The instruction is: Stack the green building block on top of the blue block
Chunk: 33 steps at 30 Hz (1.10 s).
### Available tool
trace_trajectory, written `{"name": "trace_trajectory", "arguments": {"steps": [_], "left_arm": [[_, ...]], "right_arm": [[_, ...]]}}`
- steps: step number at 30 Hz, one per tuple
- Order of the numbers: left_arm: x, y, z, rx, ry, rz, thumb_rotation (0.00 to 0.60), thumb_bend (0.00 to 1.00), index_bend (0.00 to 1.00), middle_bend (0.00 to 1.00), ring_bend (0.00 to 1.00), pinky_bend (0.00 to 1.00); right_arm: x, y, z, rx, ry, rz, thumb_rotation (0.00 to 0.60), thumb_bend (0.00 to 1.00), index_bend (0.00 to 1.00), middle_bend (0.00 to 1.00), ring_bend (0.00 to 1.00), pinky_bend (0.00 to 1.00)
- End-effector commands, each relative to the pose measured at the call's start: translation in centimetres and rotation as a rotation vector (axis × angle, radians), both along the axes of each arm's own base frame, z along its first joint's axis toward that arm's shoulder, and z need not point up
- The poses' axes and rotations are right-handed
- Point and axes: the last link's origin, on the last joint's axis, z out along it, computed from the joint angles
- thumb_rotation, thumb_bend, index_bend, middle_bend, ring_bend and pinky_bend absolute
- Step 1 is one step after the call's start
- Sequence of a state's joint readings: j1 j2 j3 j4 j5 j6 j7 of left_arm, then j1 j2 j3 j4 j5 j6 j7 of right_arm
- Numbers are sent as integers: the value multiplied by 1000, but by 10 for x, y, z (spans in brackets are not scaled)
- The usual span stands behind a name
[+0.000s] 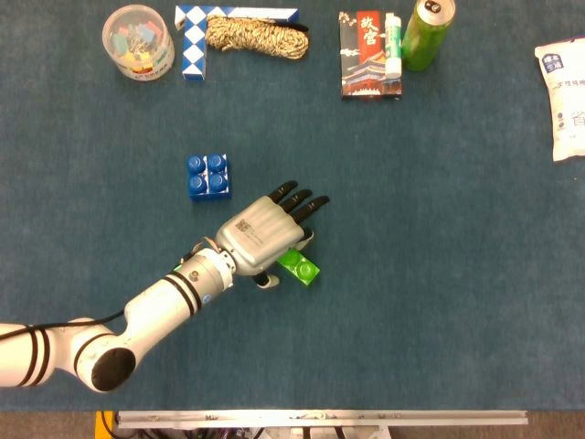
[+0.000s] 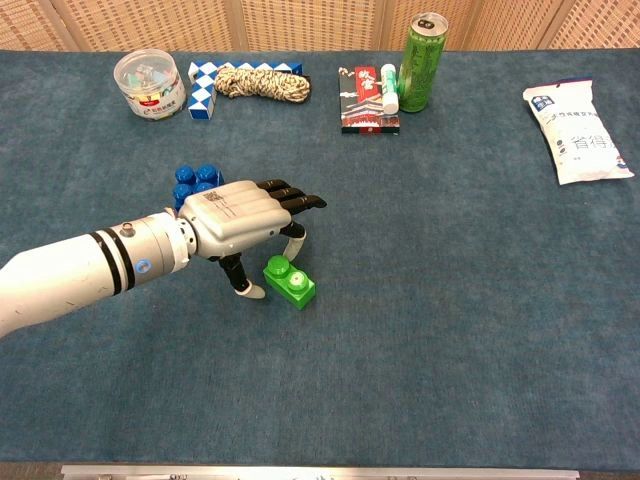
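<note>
Green block (image 2: 290, 281): small two-stud building brick lying flat on the blue cloth (image 1: 439, 274), studs up, near the table's middle and slightly toward the robot's left; partly covered by the hand in the head view.
Long axis: runs diagonally across the cloth, one end toward the near right, the other back toward the hand; studs point straight up.
Handling, judged: rigid moulded plastic, light, smooth-sided, not fragile; likely to skid on the cloth if nudged from one side only. The best hold appears to be across the two long side walls, thumb on one and a finger on the other, leaving the underside free to seat on studs.
Left hand (image 2: 238, 218): poised over the back end of the green block, fingers (image 2: 300, 201) extended and spread forward, thumb tip (image 2: 248, 291) down on the near-left side and one fingertip down behind the block. Nothing is held; whether either tip touches the brick cannot be told.
Blue block (image 1: 207, 176): four-stud brick, flat, studs up, beyond and to the left of the green one, apart from it; partly hidden behind the hand in the chest view.
Right hand: not seen in either view.
Stage, judged: approach to grasp; lift and stacking not yet done.
Risk, judged: a closing thumb could push the brick sideways rather than clamp it.
Surroundings: clip tub (image 1: 138, 41), rope coil (image 1: 255, 37), green can (image 1: 427, 35) along the far edge, well apart.
</note>
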<state>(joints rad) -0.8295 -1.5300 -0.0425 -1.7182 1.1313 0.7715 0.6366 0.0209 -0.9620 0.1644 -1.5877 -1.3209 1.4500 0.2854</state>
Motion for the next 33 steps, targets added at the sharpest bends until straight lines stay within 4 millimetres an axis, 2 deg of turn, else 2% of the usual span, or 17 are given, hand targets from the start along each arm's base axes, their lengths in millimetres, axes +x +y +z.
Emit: {"name": "trace_trajectory", "arguments": {"steps": [1,15,33], "left_arm": [[6,-1,-2,-3,-5,-3,600,142,413,0,0,32],[17,-6,-10,-17,-6,-17,600,142,412,0,0,32],[12,-4,-20,-8,13,-15,600,145,443,0,0,32]], "right_arm": [[0,0,0,0,-1,0,600,219,296,229,94,278],[1,0,-1,8,-3,4,600,219,296,229,93,278],[1,0,-2,13,-4,5,600,219,296,229,93,278]]}}
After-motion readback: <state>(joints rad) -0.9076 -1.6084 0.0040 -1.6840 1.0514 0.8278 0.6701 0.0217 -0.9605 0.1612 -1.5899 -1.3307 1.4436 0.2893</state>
